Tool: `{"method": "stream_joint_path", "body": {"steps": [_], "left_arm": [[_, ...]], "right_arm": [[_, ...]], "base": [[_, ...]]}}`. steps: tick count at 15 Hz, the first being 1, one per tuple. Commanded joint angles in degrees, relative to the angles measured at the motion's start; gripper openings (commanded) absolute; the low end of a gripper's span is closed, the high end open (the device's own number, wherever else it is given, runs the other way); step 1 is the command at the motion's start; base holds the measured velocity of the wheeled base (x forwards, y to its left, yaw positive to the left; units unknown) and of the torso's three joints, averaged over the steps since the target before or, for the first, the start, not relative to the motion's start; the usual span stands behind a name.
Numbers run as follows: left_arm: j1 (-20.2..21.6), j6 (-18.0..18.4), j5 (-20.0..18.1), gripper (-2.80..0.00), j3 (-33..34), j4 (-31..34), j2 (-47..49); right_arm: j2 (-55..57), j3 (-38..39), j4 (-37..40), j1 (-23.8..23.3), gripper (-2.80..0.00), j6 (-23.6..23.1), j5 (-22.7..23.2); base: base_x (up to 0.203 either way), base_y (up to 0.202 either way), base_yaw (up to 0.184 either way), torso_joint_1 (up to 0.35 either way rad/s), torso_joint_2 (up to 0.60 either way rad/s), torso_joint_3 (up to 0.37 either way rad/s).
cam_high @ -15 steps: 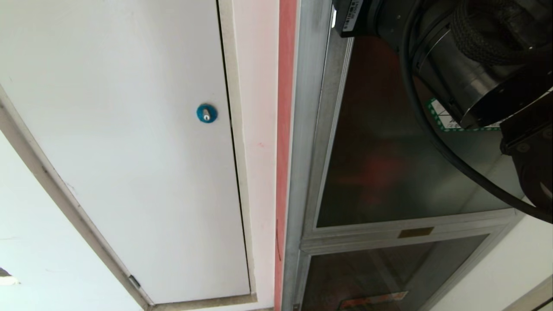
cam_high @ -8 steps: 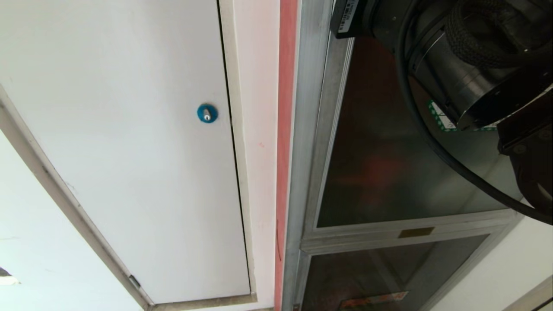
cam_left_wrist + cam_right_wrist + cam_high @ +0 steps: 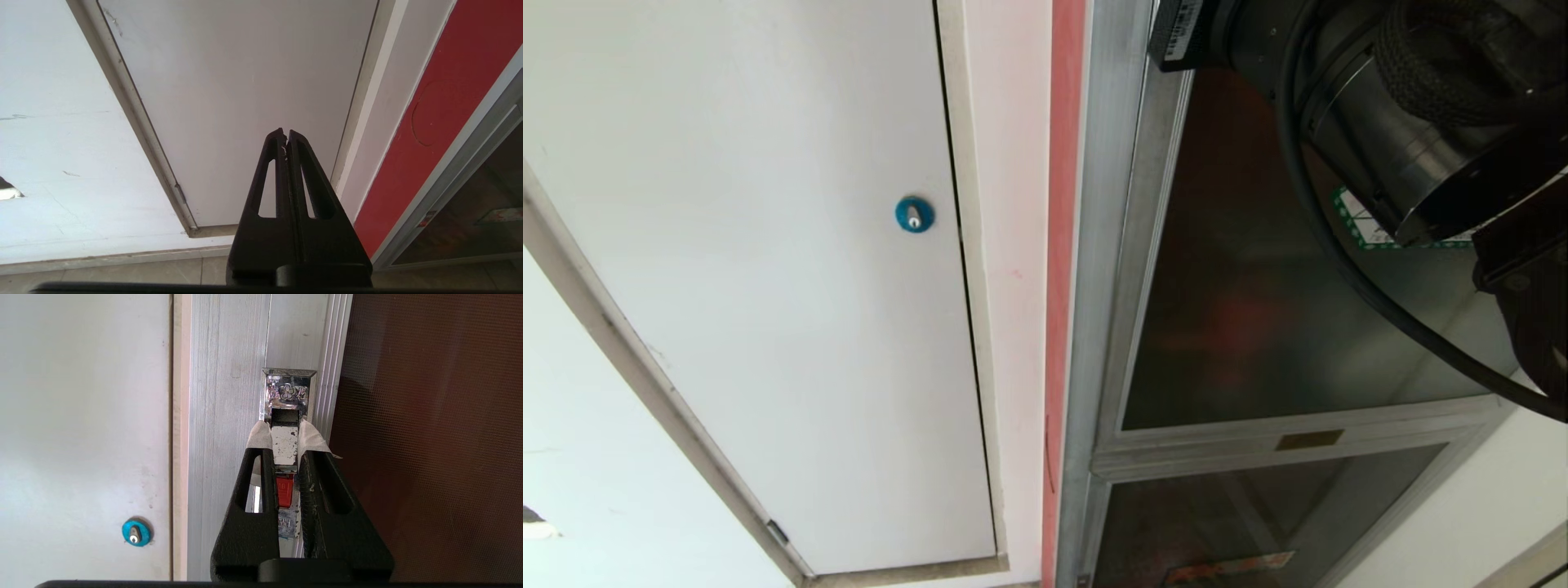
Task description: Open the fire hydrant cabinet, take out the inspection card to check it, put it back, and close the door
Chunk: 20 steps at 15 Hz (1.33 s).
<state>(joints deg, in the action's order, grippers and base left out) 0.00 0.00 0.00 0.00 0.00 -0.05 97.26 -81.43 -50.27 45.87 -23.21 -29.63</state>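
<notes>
A pale wall is seen, with a plain white panel door point(image 3: 768, 269) set into it and marked by a blue round lock point(image 3: 914, 214). Just beside that panel, past a red strip point(image 3: 1063, 245), the fire hydrant cabinet point(image 3: 1104, 245) is framed in brushed aluminium. Its door point(image 3: 1241, 327) of dark smoky glass is seen shut within the frame, with a dim red glow behind the glass and a green-bordered sticker point(image 3: 1364, 224) partly hidden by the right arm. A smaller dark glass panel point(image 3: 1258, 523) is set below it. The inspection card is partly visible just below the latch.

The right tool point(image 3: 285, 435) is closed on the chrome latch handle point(image 3: 286, 416) at the door's frame edge, tissue-padded fingertips point(image 3: 259, 435) pressed on either side. The left tool point(image 3: 285, 136) is held shut on nothing, low before the white panel, well apart from the cabinet, above a tiled floor point(image 3: 122, 273).
</notes>
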Motion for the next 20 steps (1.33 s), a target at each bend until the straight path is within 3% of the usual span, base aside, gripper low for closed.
{"method": "stream_joint_path", "body": {"steps": [1, 17, 20], "left_arm": [[0.0, 0.0, 0.0, -2.8, 0.08, 0.0, 0.01], [0.0, 0.0, 0.0, -2.8, 0.0, 0.0, 0.05], [0.0, 0.0, 0.0, -2.8, 0.0, 0.0, 0.05]], "right_arm": [[-0.74, 0.21, -0.35, 0.52, -2.8, -0.17, -0.41], [-6.55, 2.8, 2.73, 2.32, -2.8, -0.17, -1.13], [-6.73, 6.18, 2.55, 4.99, -2.8, -0.16, -2.75]], "base": [[0.0, 0.0, 0.0, 0.0, 0.0, 0.0], [0.0, 0.0, 0.0, 0.0, 0.0, 0.0], [0.0, 0.0, 0.0, 0.0, 0.0, 0.0]]}}
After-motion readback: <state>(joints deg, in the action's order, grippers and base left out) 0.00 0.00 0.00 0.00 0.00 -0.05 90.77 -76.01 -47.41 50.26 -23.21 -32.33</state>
